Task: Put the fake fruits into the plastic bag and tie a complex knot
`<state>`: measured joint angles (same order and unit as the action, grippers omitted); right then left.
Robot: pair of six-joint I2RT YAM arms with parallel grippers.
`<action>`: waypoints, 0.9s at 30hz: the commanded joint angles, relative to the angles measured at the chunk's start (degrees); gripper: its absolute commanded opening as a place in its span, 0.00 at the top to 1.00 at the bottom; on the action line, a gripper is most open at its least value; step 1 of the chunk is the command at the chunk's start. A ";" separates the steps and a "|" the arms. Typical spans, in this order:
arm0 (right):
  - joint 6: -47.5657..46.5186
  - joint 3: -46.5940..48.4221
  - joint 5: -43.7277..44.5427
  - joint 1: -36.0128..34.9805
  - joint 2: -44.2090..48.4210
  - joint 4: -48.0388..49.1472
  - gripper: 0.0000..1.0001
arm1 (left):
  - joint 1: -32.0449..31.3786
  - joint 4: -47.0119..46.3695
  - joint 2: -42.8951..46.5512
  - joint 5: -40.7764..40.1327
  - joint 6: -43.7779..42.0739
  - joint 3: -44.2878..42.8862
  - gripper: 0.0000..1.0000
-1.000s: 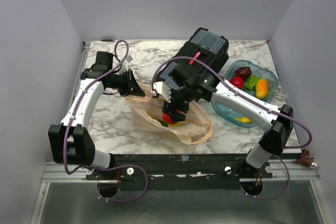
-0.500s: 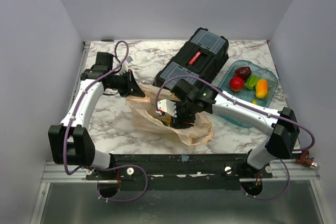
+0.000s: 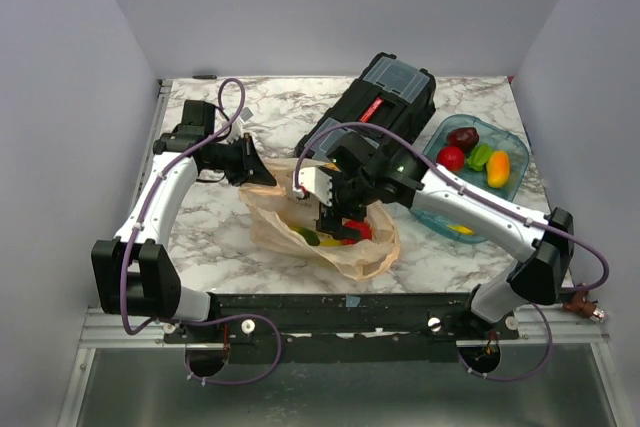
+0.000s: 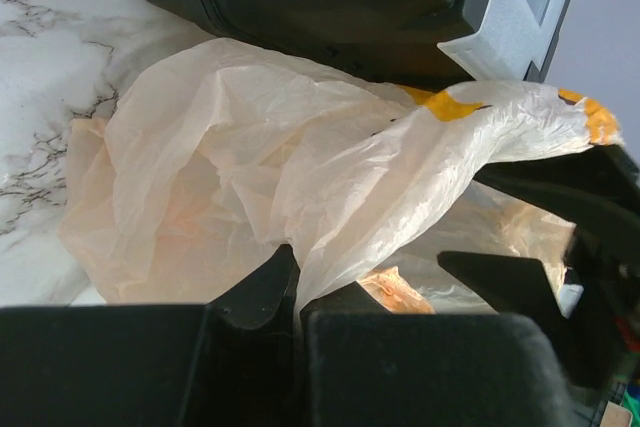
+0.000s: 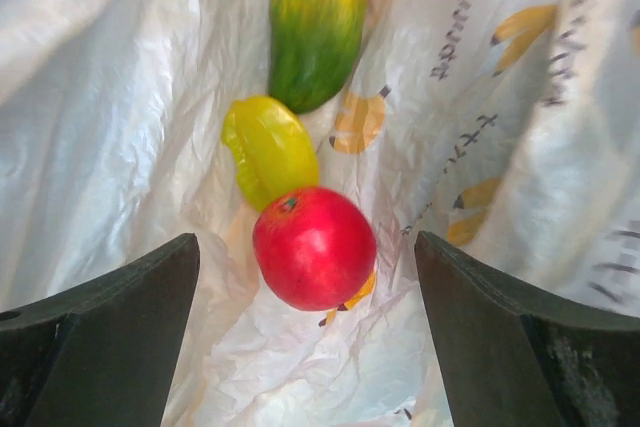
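Lifted, right arm (image 3: 470, 205) holds jaws spread above red fruit (image 5: 314, 247) in bag (image 5: 120, 97).

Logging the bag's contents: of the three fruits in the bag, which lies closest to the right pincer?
The round red fruit, framed by the open right pincer; the yellow piece and green-orange fruit lie farther off in the plastic bag.
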<state>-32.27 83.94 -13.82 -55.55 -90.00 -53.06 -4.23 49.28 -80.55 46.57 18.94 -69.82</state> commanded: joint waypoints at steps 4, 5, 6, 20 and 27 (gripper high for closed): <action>10.69 12.05 -7.27 0.73 5.88 0.78 0.09 | 0.32 -1.09 1.41 0.51 0.21 0.04 1.00; 11.80 13.57 -7.60 0.99 6.14 0.87 0.09 | 0.33 -1.19 1.37 0.51 0.30 0.04 1.00; 13.51 15.30 -7.58 1.29 6.45 1.00 0.09 | 0.36 -1.28 1.36 0.54 0.31 -0.01 1.00; 26.35 24.35 -23.73 60.18 1.85 -5.79 0.08 | 0.35 -1.38 2.15 0.44 -0.13 0.49 1.00; 15.93 14.98 -5.47 72.90 -2.99 -5.77 0.12 | 0.56 -1.32 1.69 0.58 -0.67 0.67 1.00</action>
<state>-10.55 103.37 -28.51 14.24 -91.11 -56.95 -4.16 48.90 -79.81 46.54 18.90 -69.60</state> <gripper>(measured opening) 0.893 0.017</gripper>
